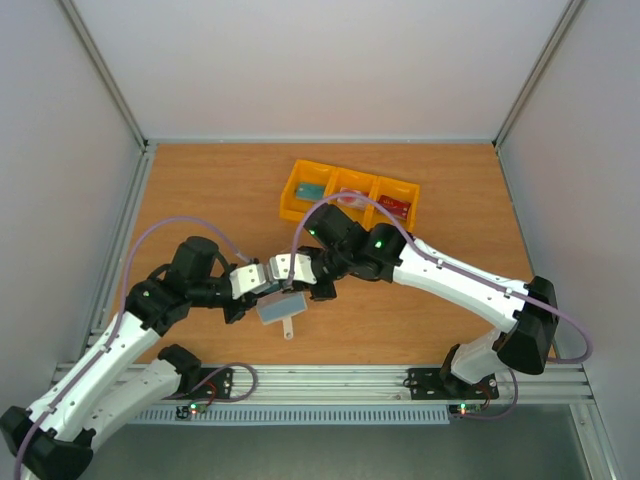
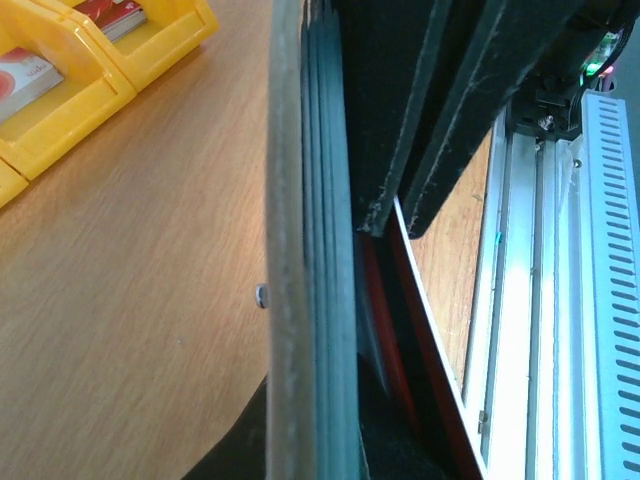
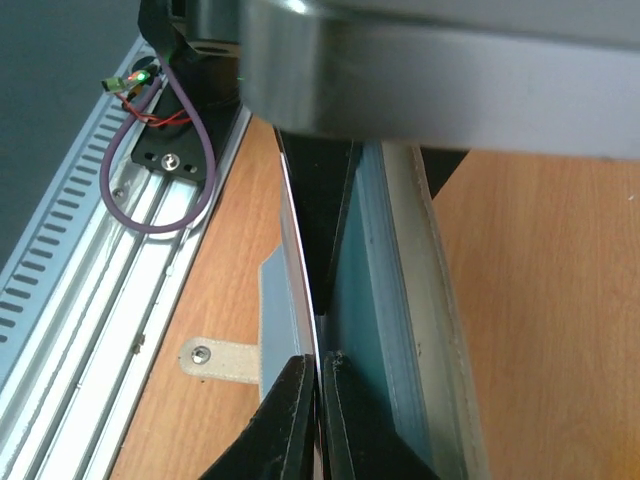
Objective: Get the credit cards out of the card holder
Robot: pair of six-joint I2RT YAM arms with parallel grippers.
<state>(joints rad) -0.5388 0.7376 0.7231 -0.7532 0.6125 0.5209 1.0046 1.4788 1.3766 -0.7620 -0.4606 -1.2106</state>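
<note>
The card holder (image 1: pixel 283 305) hangs open between both grippers above the table, with its strap tab (image 1: pixel 288 333) pointing to the near edge. In the left wrist view it stands edge-on, cream outside (image 2: pixel 285 250) and grey-blue inside. My left gripper (image 2: pixel 320 440) is shut on it, and it also shows in the top view (image 1: pixel 255 283). My right gripper (image 3: pixel 320 400), which shows in the top view too (image 1: pixel 297 272), is shut on a thin dark red card with a white edge (image 3: pixel 300 270). That card (image 2: pixel 392 300) stands beside the holder's pockets (image 3: pixel 375 300).
A yellow three-compartment tray (image 1: pixel 349 180) stands at the back. It holds a teal card (image 1: pixel 308 190), a pinkish red-and-white card (image 2: pixel 20 80) and a dark red card (image 1: pixel 398 207). The metal rail (image 1: pixel 330 385) runs along the near edge.
</note>
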